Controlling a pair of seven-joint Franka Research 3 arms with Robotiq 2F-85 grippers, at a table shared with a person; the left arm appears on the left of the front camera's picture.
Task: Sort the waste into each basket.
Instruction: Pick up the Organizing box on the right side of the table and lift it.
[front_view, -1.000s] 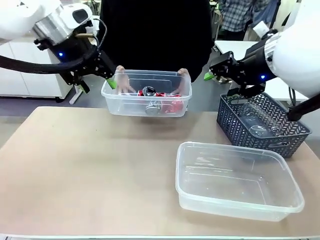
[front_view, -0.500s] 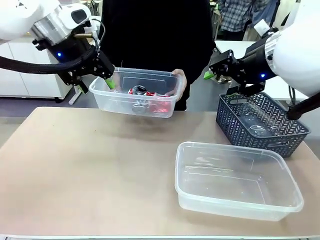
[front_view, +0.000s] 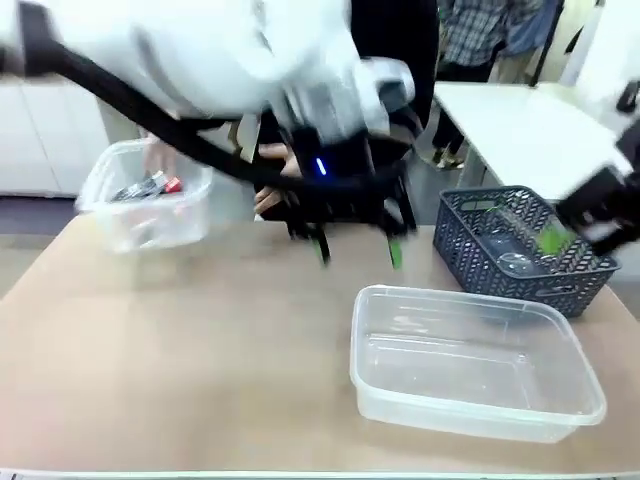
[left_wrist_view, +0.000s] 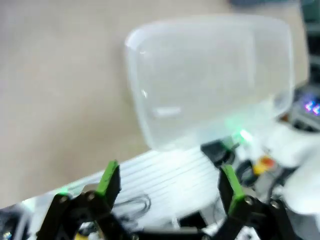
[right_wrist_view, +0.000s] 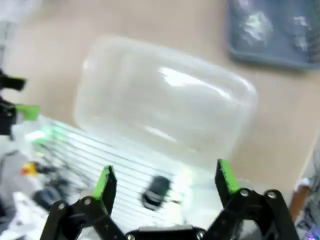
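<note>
Crushed cans (front_view: 150, 187), red and dark ones as far as the blur allows, lie in a clear tub (front_view: 145, 205) at about 9 o'clock in the front view, at the counter's far left edge; whether it rests on the counter or is held up I cannot tell. I judge that part of the sorting done. A second clear tub (front_view: 475, 365), alike in shape, sits at 4 o'clock on the counter (front_view: 180, 340) and holds nothing. Clear plastic bottles (front_view: 515, 245) lie in the dark lattice basket (front_view: 470, 250) at 3 o'clock, just beyond the empty tub, so they appear to be already sorted.

The left tool (front_view: 355, 245) hangs over the middle of the counter, near the empty tub's far left corner, its green-padded fingers spread wide with nothing between them. The right tool (front_view: 590, 215) is blurred above the lattice basket at 3 o'clock; its wrist view shows its fingers also wide apart and empty, with the empty tub below.

A person in dark clothing stands at 12 o'clock behind the left arm, a hand (front_view: 272, 195) partly showing. The counter is a plain tan board. Beyond it are a white table (front_view: 500, 110) at 1 o'clock and white cabinets (front_view: 50, 140) at 10 o'clock.
</note>
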